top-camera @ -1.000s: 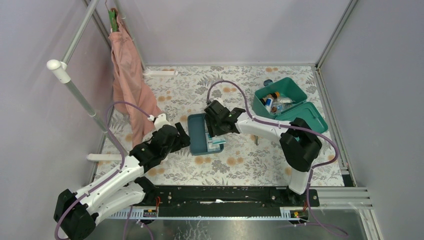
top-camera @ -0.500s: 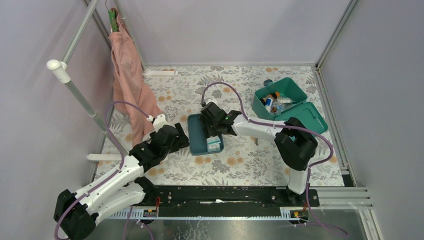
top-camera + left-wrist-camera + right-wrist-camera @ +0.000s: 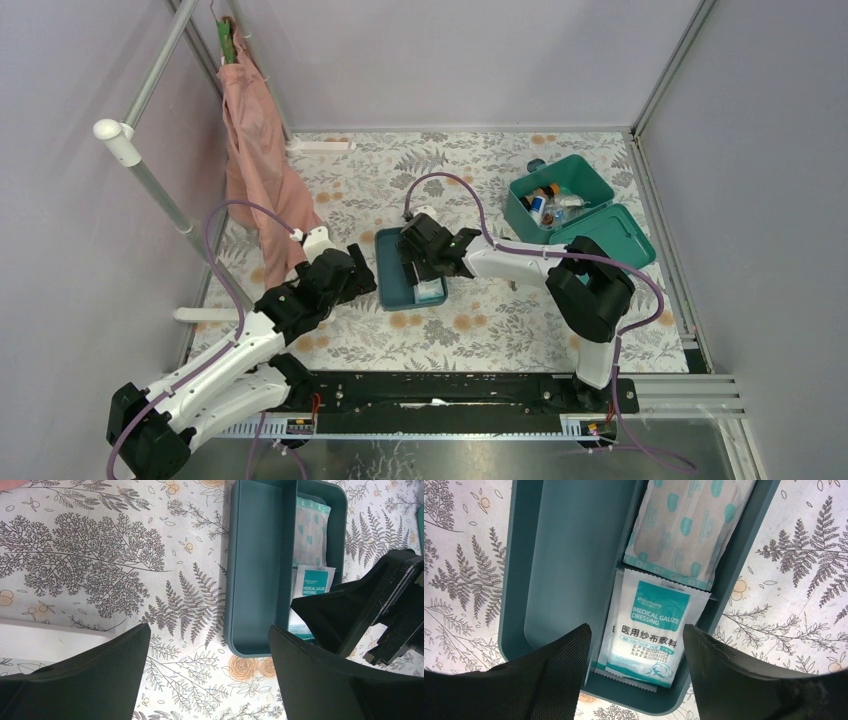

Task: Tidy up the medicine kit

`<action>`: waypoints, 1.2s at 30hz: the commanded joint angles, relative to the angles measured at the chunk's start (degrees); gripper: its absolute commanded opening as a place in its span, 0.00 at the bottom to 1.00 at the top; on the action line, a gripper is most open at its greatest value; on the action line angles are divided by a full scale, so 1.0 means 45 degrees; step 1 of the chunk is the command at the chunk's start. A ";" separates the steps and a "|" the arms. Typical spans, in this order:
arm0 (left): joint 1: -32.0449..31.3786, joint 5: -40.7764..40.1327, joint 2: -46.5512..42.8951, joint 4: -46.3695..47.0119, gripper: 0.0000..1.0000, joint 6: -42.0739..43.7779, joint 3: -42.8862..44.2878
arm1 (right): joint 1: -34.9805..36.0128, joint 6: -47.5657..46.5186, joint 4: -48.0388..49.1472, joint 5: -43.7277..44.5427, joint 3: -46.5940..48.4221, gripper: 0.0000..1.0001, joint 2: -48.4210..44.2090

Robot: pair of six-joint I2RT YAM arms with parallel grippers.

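The medicine kit (image 3: pixel 585 180), a teal-green box with its lid (image 3: pixel 622 235) folded open, stands at the back right with bottles inside. A darker divided tray (image 3: pixel 388 270) lies mid-table. Its right compartments hold a gauze dressing packet (image 3: pixel 651 630) and a spotted plaster pack (image 3: pixel 689 525). My right gripper (image 3: pixel 635 630) hovers open over the tray, with its fingers on either side of the gauze packet and apart from it. My left gripper (image 3: pixel 209 627) is open above the table cover, just left of the tray's near corner (image 3: pixel 235 645), holding nothing. The right gripper (image 3: pixel 360 605) shows at the edge of the left wrist view.
A pink cloth (image 3: pixel 260 160) hangs from a pole at the left. A white bar (image 3: pixel 210 313) lies near the left arm, and another white piece (image 3: pixel 320 146) lies at the back. Grey walls enclose the floral table cover (image 3: pixel 470 170).
The right gripper has shifted left over the tray and its jaws have spread. The gauze packet lies in the tray. The left gripper's jaws have widened.
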 commanded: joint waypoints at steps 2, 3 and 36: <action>0.0044 -0.0368 -0.0162 -0.0196 0.97 0.0222 0.0456 | 0.0163 0.0087 0.0020 0.0597 -0.0042 0.77 -0.0793; 0.0044 -0.0374 -0.0155 -0.0222 0.97 0.0241 0.0499 | 0.0163 0.0085 -0.0057 0.0680 -0.0007 0.77 -0.0888; 0.0065 -0.0650 -0.0115 -0.0645 0.98 0.0615 0.0769 | 0.0137 -0.0033 -0.0760 0.1132 0.0697 0.34 0.0933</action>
